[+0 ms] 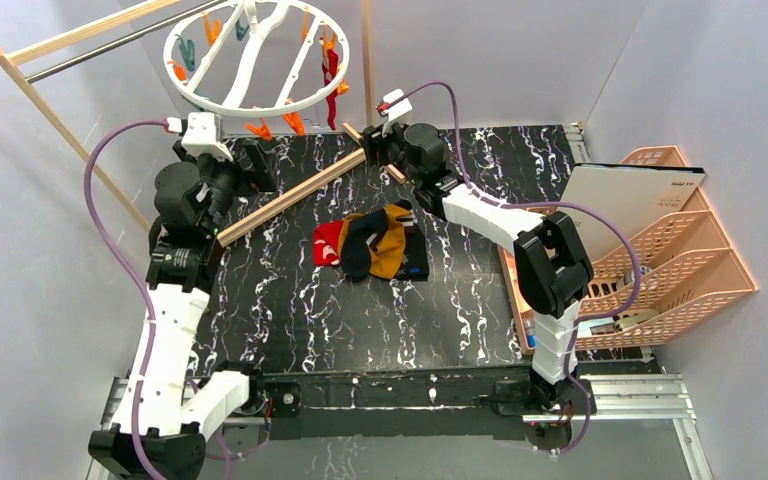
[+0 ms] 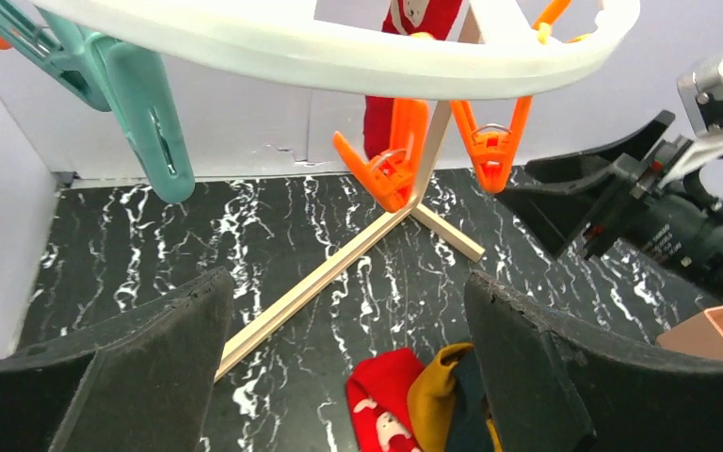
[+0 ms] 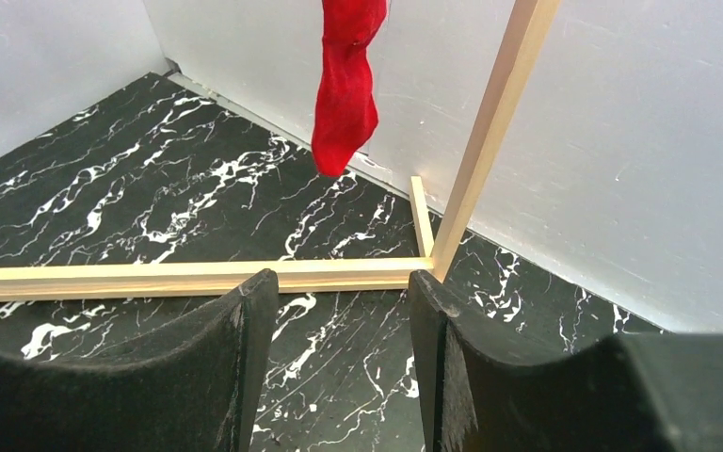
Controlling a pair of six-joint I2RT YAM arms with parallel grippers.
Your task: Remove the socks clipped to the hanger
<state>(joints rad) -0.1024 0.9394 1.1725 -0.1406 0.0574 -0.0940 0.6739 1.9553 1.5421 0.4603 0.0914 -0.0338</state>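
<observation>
Socks (image 1: 370, 245) lay heaped on the bench (image 1: 290, 300); one red sock (image 3: 346, 94) hung clipped to the hanger (image 2: 339, 58). Left end effector (image 2: 346, 282) and right end effector (image 3: 341, 282) stood open, both empty, below it.

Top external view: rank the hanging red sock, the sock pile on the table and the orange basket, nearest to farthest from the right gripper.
1. Hanging red sock, just left of the right gripper.
2. Sock pile, lying centre, on its near side.
3. Orange basket, far right edge.

Black marbled table (image 1: 290, 300) w/ sock pile (image 1: 370, 245) mid, wooden rack base (image 1: 290, 197).
</observation>
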